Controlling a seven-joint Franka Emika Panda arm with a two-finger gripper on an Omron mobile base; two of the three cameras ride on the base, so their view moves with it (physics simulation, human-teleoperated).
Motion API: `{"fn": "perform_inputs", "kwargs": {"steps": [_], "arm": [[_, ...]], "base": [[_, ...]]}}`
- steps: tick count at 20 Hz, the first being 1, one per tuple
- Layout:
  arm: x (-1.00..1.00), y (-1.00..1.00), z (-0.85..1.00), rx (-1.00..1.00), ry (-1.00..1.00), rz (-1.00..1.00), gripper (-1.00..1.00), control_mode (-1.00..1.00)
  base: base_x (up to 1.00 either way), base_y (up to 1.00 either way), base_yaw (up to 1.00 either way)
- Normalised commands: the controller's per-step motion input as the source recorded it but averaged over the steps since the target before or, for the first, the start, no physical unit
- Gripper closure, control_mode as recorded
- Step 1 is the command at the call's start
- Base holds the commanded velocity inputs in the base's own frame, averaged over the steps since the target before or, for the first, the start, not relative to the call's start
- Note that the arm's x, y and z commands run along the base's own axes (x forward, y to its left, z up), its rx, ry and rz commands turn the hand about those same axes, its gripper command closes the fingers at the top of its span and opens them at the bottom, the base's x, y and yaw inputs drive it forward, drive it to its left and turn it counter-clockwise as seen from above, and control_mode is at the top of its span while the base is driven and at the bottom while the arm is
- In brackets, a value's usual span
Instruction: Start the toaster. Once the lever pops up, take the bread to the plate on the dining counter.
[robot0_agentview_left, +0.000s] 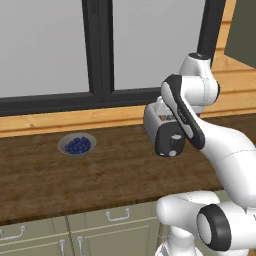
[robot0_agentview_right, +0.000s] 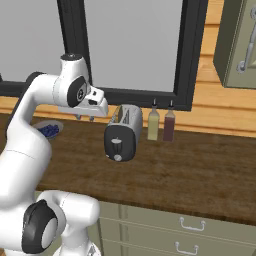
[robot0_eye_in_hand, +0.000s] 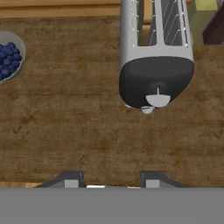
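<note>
The toaster (robot0_agentview_right: 123, 132) stands on the dark wood worktop (robot0_agentview_right: 190, 175), its black end face turned toward the room, with the round knob (robot0_agentview_right: 118, 157) low on that face and the pale lever (robot0_eye_in_hand: 156, 100) on the same end. From above, its two slots (robot0_eye_in_hand: 154, 24) run away toward the wall; I can't make out bread in them. The gripper (robot0_agentview_right: 85, 118) hangs above the worktop just to the left of the toaster, pointing down and touching nothing. Its two fingertips (robot0_eye_in_hand: 71, 180) stand apart with bare wood showing between them, so the jaws are spread and hold nothing. Just right of the toaster, against the wall below the window, stand two bottles, a pale one (robot0_agentview_right: 153, 124) and a dark one (robot0_agentview_right: 169, 125), side by side. Well off to the left on the same worktop sits a grey bowl (robot0_agentview_left: 77, 145) of blueberries. Pale green drawers (robot0_agentview_right: 190, 230) run beneath the worktop's front edge.
</note>
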Motion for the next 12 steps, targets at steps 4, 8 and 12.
{"fn": "perform_inputs", "kwargs": {"steps": [4, 8, 12], "arm": [[0.0, -0.05, -0.01, 0.0, -0.01, 0.0, -1.0, -1.0], [0.0, -0.24, -0.07, 0.0, -0.01, 0.0, -1.0, -1.0], [0.0, -0.27, -0.16, 0.0, 0.0, 0.0, -1.0, -1.0]], "base": [[0.0, 0.0, 0.0], [0.0, 0.0, 0.0], [0.0, 0.0, 0.0]]}}
